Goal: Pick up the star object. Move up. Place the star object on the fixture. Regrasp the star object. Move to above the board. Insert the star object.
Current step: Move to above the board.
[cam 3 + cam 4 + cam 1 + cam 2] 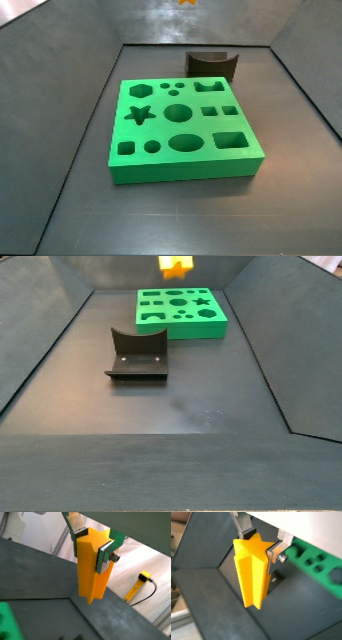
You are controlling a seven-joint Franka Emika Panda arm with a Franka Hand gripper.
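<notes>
The star object (92, 572) is an orange-yellow ridged bar hanging upright, with its star-shaped end face (252, 546) up between the fingers. My gripper (92, 542) is shut on its upper end, one silver plate on each side (256, 544). In both side views only the bar's lower tip (187, 3) (174, 266) shows at the top edge, high above the floor; the gripper itself is out of frame there. The green board (187, 170) (201, 328) lies flat, its star hole (139, 113) empty. The dark fixture (211, 64) (138, 356) stands beside the board with nothing on it.
Dark grey sloped walls (40, 346) enclose the floor on all sides. The board's edge (314, 562) (7, 624) shows below the gripper in both wrist views. A yellow tool with a black cable (142, 582) lies outside the enclosure.
</notes>
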